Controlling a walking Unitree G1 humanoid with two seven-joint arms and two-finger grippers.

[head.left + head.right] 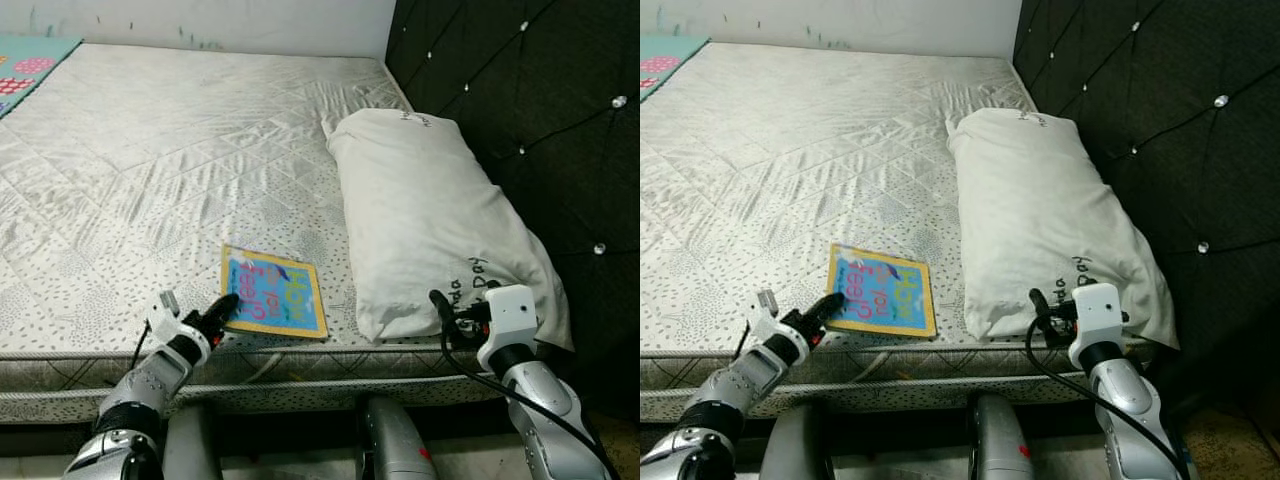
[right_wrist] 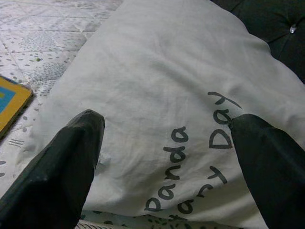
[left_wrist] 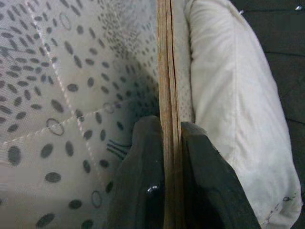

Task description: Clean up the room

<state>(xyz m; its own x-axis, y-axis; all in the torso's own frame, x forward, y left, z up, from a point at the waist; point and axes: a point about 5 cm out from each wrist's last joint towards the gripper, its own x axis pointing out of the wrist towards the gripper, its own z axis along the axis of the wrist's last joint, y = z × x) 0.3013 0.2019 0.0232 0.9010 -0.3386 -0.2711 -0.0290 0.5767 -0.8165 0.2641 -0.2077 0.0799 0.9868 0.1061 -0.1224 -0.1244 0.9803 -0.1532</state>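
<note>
A thin, brightly coloured book is held tilted above the bed, near its front edge and just beside a white pillow that rests against the dark padded headboard. The left tool is clamped on the book's near corner; the left wrist view shows a black finger pressed on each side of its edge. The book looks light and fairly stiff, probably card pages, with a glossy cover that may be slippery, so a corner pinch could let it swing or slide out; a hold deeper along the edge would likely be steadier. The right tool hovers at the pillow's near end with its fingers spread apart around nothing. The pillow looks soft, light and bulky, best gathered by a pinch of its cover.
</note>
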